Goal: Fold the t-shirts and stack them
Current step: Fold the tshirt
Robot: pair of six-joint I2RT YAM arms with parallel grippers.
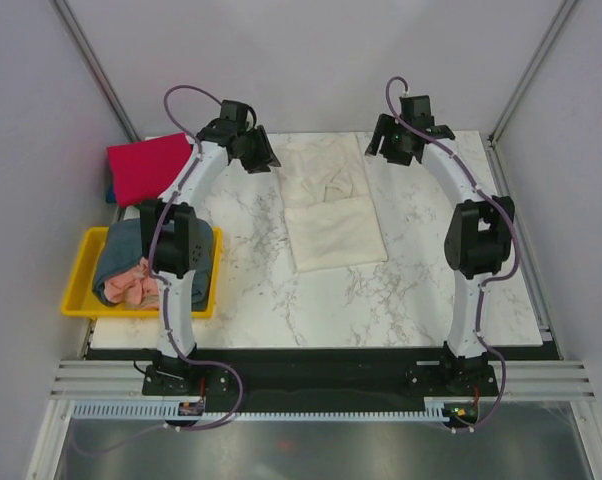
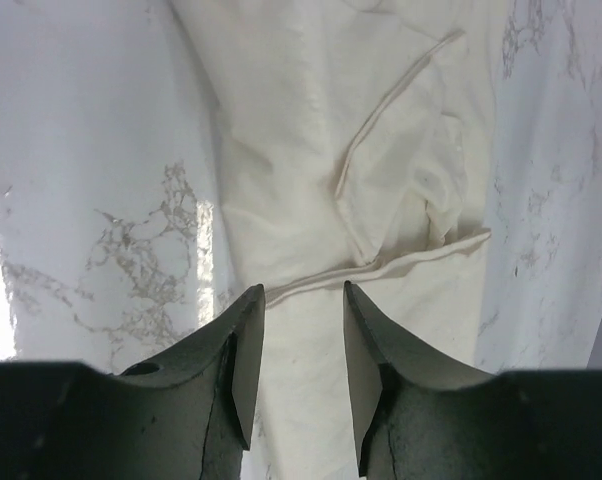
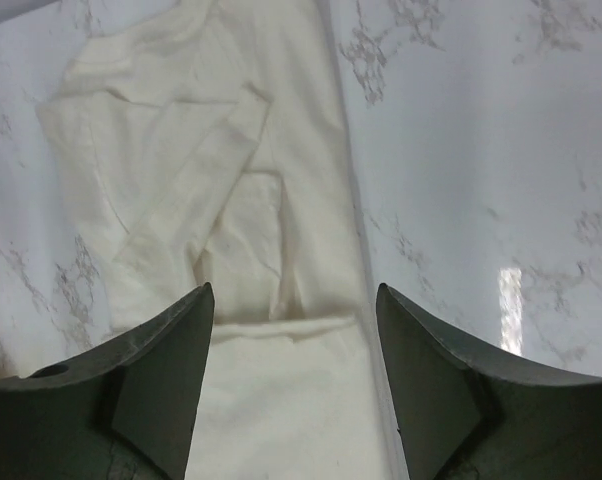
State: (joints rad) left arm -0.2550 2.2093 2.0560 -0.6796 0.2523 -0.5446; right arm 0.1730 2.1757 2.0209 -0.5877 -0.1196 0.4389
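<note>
— Cloth first: our cream-white soft cloth t-shirt [image 1: 333,238] lies in the middle of the white marble table [image 1: 421,290]. Its long axis runs away from us, near half squared, far half rumpled.
— And we hang over that far end?
— Yes. Our left gripper [image 2: 303,292] stands partly open and our right gripper [image 3: 294,292] wide, both empty, with the shirt just beneath and between them. We judge neither arm nearer.
</note>
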